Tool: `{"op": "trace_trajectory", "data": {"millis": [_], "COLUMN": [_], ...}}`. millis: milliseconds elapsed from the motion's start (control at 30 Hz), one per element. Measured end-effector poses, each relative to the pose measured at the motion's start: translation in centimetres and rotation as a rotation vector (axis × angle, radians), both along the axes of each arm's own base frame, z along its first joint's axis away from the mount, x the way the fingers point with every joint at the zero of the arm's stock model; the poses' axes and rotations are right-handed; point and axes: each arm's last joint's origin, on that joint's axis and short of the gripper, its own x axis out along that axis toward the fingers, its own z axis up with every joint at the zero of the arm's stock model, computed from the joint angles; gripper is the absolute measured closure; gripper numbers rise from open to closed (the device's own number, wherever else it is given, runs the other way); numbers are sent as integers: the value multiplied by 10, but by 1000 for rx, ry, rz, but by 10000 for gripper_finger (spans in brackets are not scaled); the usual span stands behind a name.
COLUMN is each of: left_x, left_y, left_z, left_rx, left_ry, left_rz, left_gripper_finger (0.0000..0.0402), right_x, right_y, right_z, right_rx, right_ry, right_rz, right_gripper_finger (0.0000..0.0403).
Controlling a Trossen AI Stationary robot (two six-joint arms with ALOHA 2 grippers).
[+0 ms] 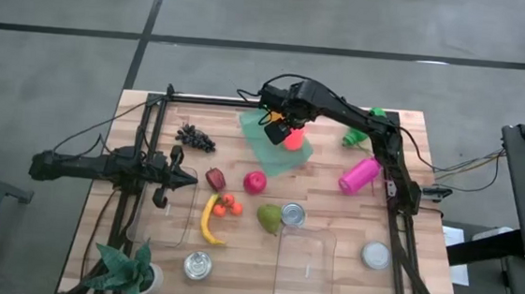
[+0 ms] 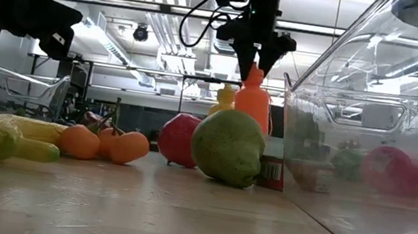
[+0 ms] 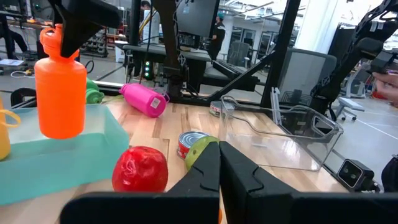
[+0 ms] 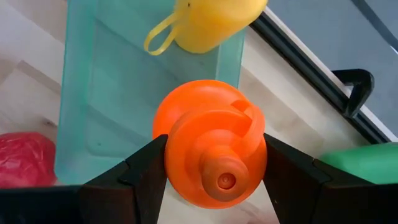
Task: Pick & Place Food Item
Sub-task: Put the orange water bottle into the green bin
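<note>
An orange bottle point(image 1: 290, 138) stands upright over the teal tray point(image 1: 267, 155) at the table's far middle, with my right gripper point(image 1: 288, 126) shut on its top from above. A yellow bottle point(image 4: 208, 18) stands on the tray beside it. Whether the orange bottle's base point(image 3: 59, 127) rests on the tray or hangs just above it, I cannot tell. My left gripper point(image 1: 189, 181) waits shut and level at the table's left, touching nothing. Food items lie at mid table: a red apple point(image 1: 255, 182), a pear point(image 1: 268, 218), a banana point(image 1: 208, 220) and small orange fruits point(image 1: 228, 205). My right gripper pinches the orange bottle's cap point(image 4: 180, 155) at its top between the two fingers point(image 4: 143, 171), one on each side. The fingers come steeply from above, pointing down. The bottle stays upright below them, over the teal tray.
Dark grapes point(image 1: 195, 139) lie at the far left. A pink bottle point(image 1: 359, 173) and a green bottle point(image 1: 357, 136) lie at the right. A tin can point(image 1: 292, 214), a clear container point(image 1: 305, 268), a plant point(image 1: 131, 268) and two more cans point(image 1: 198, 266) sit near the front.
</note>
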Motion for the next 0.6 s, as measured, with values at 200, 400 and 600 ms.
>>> {"op": "trace_trajectory", "data": {"millis": [200, 400, 600], "left_x": [0, 0, 0], "left_y": [0, 0, 0], "left_z": [0, 0, 0], "left_rx": [0, 0, 0], "left_ry": [0, 0, 0], "left_rz": [0, 1, 1], "left_gripper_finger": [401, 401, 401], "right_x": [-3, 5, 14], "right_y": [4, 5, 3], "right_z": [18, 26, 29], "right_rx": [9, 31, 20], "right_ry": [-94, -229, -333], "right_rz": [11, 41, 38], "right_gripper_finger": [184, 184, 184]}}
